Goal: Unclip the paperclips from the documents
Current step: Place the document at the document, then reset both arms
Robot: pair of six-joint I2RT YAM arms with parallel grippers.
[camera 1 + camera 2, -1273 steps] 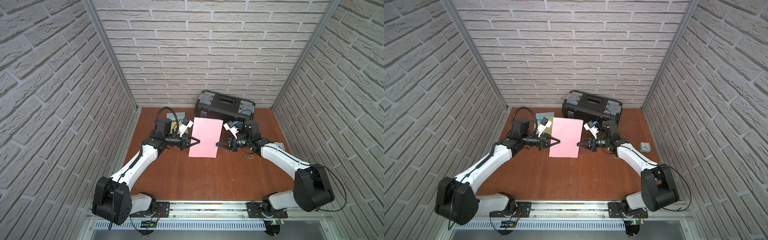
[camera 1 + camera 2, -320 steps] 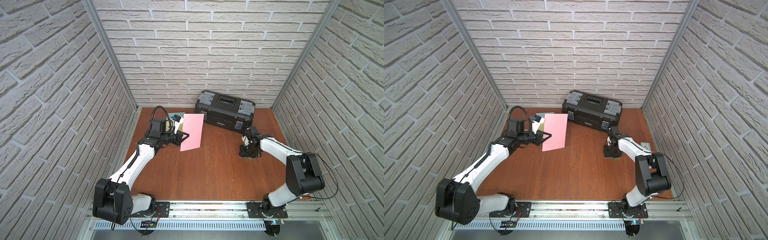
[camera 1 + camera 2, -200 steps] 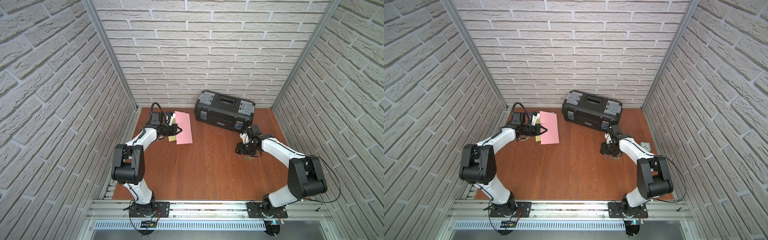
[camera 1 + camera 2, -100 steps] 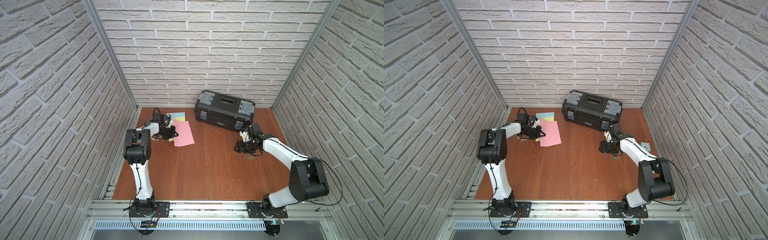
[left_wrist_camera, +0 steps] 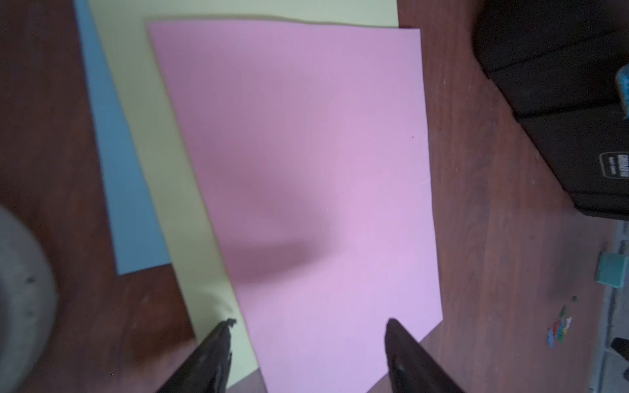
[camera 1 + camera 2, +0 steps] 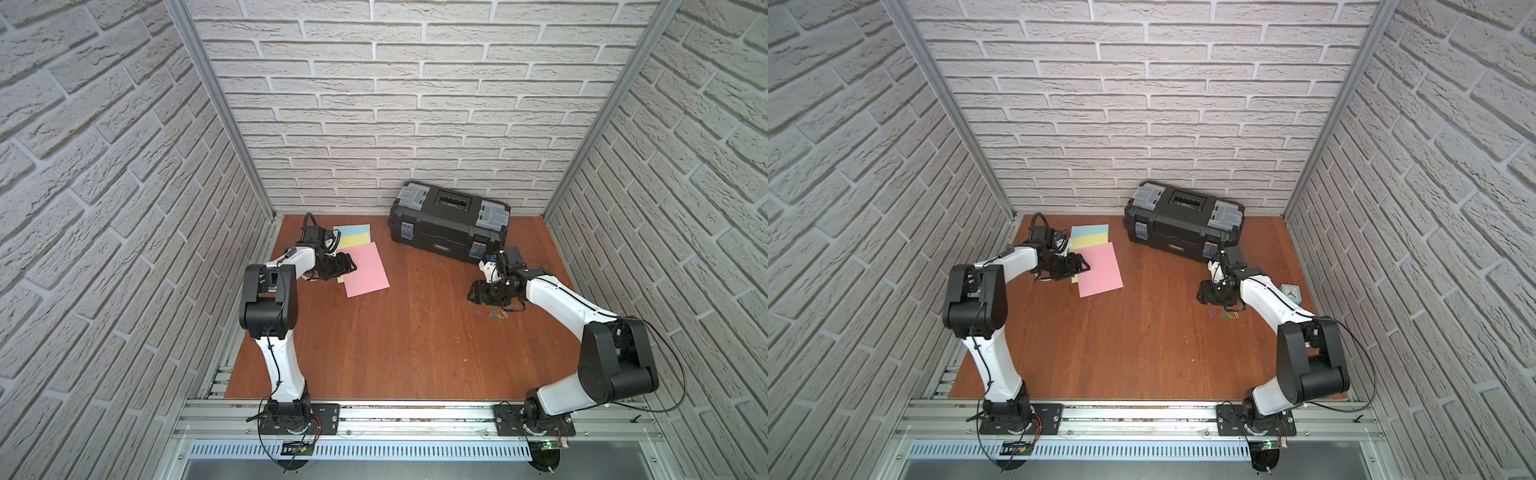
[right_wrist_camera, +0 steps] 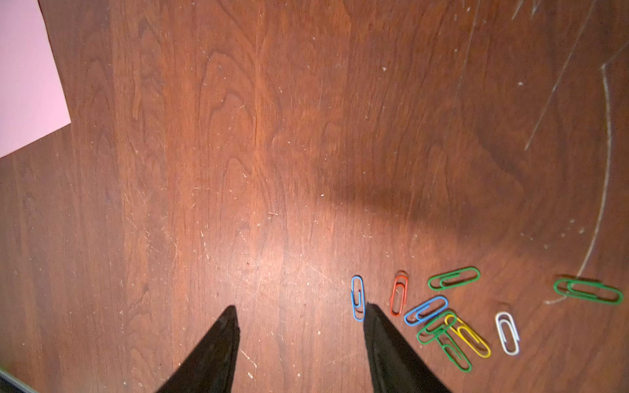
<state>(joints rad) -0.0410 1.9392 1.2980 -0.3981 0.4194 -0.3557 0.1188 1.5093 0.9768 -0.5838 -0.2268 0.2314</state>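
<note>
We see the paperclips (image 7: 425, 310) loose on the table (image 7: 272, 136), well apart from the documents (image 6: 353, 239), stacked askew pink over yellow over blue. Our right gripper (image 7: 299, 308) hangs spread and empty beside the clips; our left gripper (image 5: 310, 321) stands released over the pink sheet (image 5: 306, 170).

The pink sheet (image 6: 368, 270), earlier held between both grippers at mid-table, now lies across the yellow sheet (image 6: 353, 239); the left gripper (image 5: 309, 321) lets go, jaws apart, and the right gripper (image 7: 299, 308) hangs beside the paperclips (image 7: 439, 316)
</note>
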